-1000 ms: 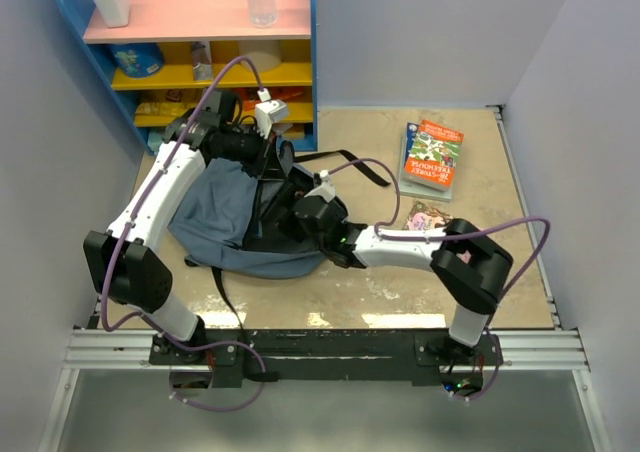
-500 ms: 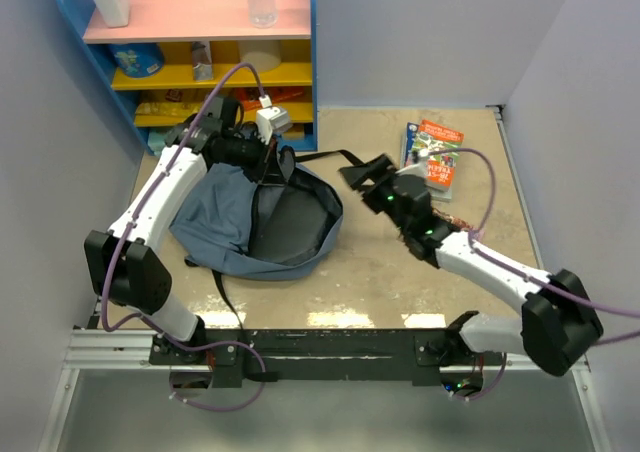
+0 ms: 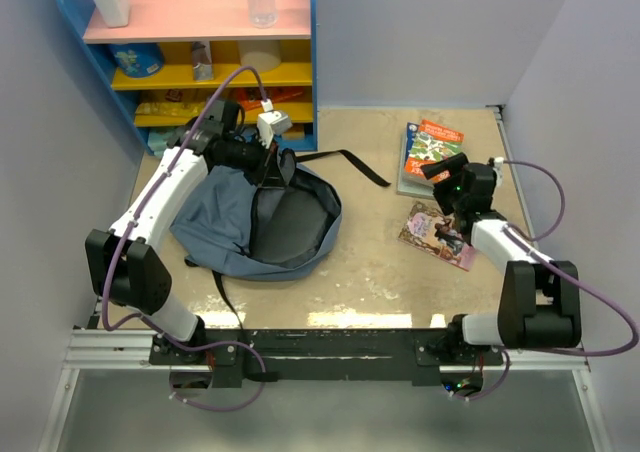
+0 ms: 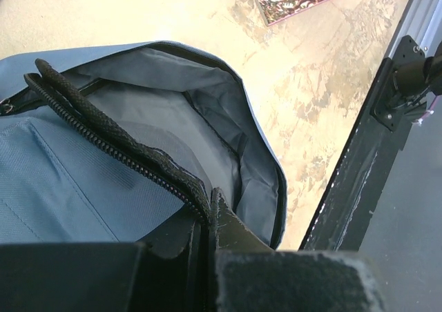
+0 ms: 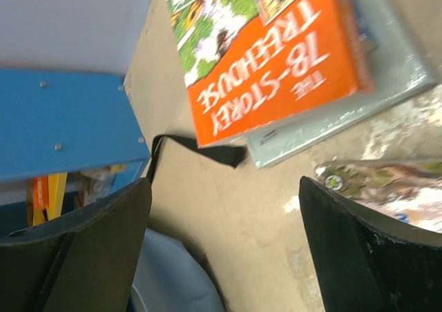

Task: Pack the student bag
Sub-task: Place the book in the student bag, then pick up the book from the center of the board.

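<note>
The slate-blue student bag [image 3: 215,212] lies on the table at the left, its mouth open and its grey lining [image 3: 290,227] showing. My left gripper [image 3: 268,157] is shut on the bag's black zipper edge [image 4: 131,157] at the far rim and holds it up. In the left wrist view the lining [image 4: 179,112] looks empty. My right gripper [image 3: 445,170] is open and empty, above the table by the orange book [image 3: 433,154]. The right wrist view shows the orange book [image 5: 269,56] lying on a grey book [image 5: 373,98].
A thin pink picture book [image 3: 436,235] lies near my right arm. A black strap [image 3: 350,164] trails from the bag toward the books. A blue shelf unit [image 3: 200,52] with a bottle and items stands at the back left. Walls close in on both sides.
My right arm has pulled out of the bag's mouth and swung right to the books, its gripper open. The left gripper keeps holding the zipper edge.
</note>
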Tool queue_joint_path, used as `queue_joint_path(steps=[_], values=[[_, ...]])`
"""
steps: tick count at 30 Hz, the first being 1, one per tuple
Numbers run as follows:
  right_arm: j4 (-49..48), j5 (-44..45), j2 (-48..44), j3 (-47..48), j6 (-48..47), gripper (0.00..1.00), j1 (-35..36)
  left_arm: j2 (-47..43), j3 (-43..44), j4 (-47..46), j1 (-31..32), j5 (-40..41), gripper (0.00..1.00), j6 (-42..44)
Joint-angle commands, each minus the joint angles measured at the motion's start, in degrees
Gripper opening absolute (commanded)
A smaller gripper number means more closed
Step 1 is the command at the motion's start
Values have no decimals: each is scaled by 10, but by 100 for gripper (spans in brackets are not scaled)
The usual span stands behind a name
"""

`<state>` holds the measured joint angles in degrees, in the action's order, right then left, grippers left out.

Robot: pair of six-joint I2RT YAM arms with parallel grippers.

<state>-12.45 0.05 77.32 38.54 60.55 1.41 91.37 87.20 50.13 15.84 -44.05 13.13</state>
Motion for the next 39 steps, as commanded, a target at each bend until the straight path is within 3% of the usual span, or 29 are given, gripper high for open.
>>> queue_joint_path(steps=[1, 5, 12, 24, 31, 39], values=[[-33, -94, 24, -7, -8, 91, -61, -23, -8, -7, 2, -16, 0, 20], [-49, -152, 70, -2, -14, 91, -120, -21, -8, -9, 2, -20, 0, 20], [-63, -196, 129, 20, -36, 89, -162, -20, -7, -11, 1, -20, 0, 20], [-151, -257, 181, 24, -11, 79, -173, -16, -18, -10, -2, -17, 0, 24], [-151, -241, 179, 31, -14, 78, -176, -11, -27, -14, -5, -22, 0, 25], [-197, -249, 215, 46, -4, 69, -180, -16, -26, -4, -9, -20, 0, 36]])
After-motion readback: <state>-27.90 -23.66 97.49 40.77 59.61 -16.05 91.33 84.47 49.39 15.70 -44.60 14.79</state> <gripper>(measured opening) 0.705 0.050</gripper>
